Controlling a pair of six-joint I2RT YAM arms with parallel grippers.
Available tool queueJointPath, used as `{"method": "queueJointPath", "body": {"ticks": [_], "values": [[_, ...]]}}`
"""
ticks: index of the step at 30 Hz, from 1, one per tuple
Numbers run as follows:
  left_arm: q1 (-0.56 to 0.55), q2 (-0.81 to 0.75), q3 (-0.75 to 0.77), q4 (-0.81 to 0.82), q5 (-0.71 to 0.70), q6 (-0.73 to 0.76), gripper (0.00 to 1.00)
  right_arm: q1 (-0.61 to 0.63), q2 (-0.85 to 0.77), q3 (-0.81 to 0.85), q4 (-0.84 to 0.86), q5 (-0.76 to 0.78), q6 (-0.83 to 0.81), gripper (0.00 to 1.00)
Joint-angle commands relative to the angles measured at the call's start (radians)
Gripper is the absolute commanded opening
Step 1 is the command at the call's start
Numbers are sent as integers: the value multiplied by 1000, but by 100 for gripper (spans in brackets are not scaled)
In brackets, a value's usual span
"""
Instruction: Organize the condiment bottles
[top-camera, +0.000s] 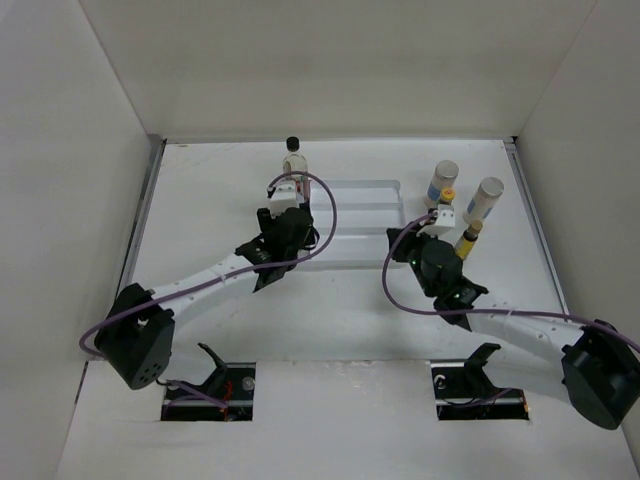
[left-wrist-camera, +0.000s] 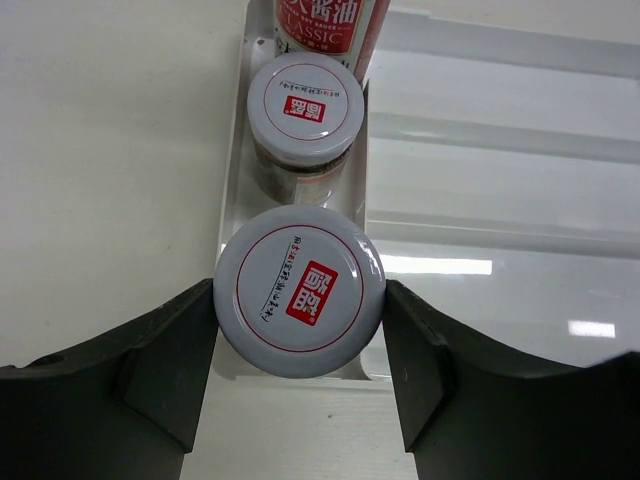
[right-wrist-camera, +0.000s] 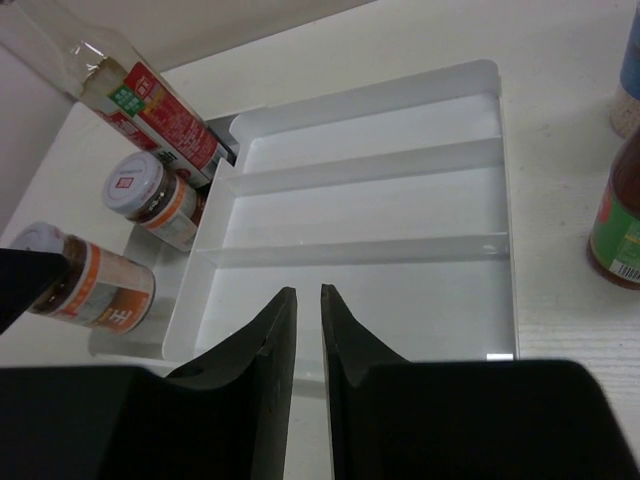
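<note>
White desk (top-camera: 220, 190) carries everything. White stepped tray (right-wrist-camera: 400, 200) lies mid-desk. Clear black-capped bottle (top-camera: 294, 158) stands at far end of narrow strip along tray's left edge. Two silver-lidded shakers (top-camera: 441, 183) on desk right of tray, dark yellow-capped bottles (top-camera: 469, 238) just beside them (one partly hidden by right arm). Rear red-labelled jar (left-wrist-camera: 304, 100) in same strip, between bottle and front red-labelled jar (left-wrist-camera: 300, 290). Left jaws pinching front jar's lid at both sides. Right jaws slightly open, gripping nothing, near tray's right side.
</note>
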Motion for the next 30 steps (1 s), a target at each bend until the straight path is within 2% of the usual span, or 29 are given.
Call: {"method": "queueJointPath", "body": {"ticks": [1, 4, 6, 8, 12, 14, 17, 20, 22, 27, 30], "values": [[7, 7, -4, 177, -18, -9, 40, 5, -31, 0, 65, -7, -6, 21], [13, 32, -43, 237, 0, -9, 40, 13, -42, 1, 63, -8, -8, 21], [14, 47, -52, 249, 11, -9, 40, 21, -54, 0, 66, -5, -8, 25], [13, 61, -63, 254, 3, -4, 41, 22, -65, -3, 70, -4, -8, 37], [19, 72, -115, 300, -3, 0, 46, 22, -94, -5, 56, 3, -9, 70], [13, 58, -145, 324, -3, -3, 52, 22, -111, -2, 45, -2, -9, 79], [-18, 11, -202, 375, -15, -4, 68, 18, -135, 44, -18, -1, -27, 89], [-47, -81, -260, 430, -18, -1, 84, -8, -165, 125, -137, 7, -55, 93], [-64, -163, -302, 453, -20, -3, 99, -34, -183, 178, -200, 19, -70, 94], [-104, -434, -452, 562, -82, -3, 100, -157, -208, 296, -350, 68, -74, 95], [-113, -587, -547, 616, -145, -3, 100, -263, -159, 371, -458, 79, -74, 95]]}}
